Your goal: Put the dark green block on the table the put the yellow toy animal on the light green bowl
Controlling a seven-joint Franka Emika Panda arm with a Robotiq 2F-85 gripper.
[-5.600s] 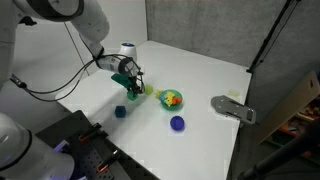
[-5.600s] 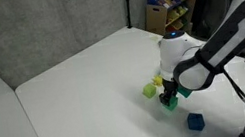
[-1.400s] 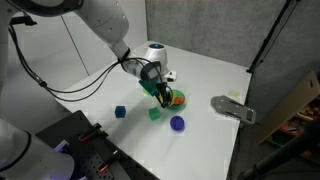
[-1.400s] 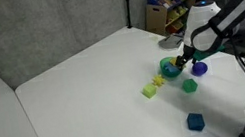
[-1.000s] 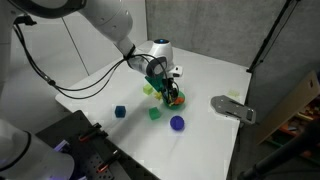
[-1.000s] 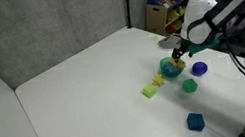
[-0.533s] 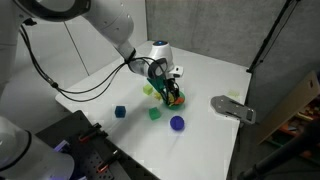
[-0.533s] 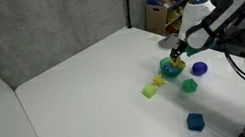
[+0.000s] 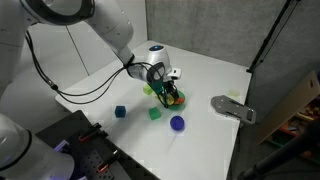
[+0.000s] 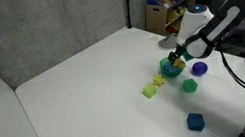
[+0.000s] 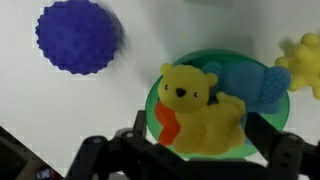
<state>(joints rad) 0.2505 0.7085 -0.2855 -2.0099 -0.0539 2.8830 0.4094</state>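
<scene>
At the centre of the wrist view, a yellow toy bear [image 11: 200, 110] is seen inside a round teal-green bowl [image 11: 205, 57]; the claw [image 9: 170, 95] is held wide open over it, with nothing gripped.

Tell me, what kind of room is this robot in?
Probably a lab or office: a white table fenced by grey panels, with a stocked shelf behind.

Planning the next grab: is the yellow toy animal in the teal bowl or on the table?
In: the wrist view shows the yellow toy animal lying inside the teal bowl.
</scene>
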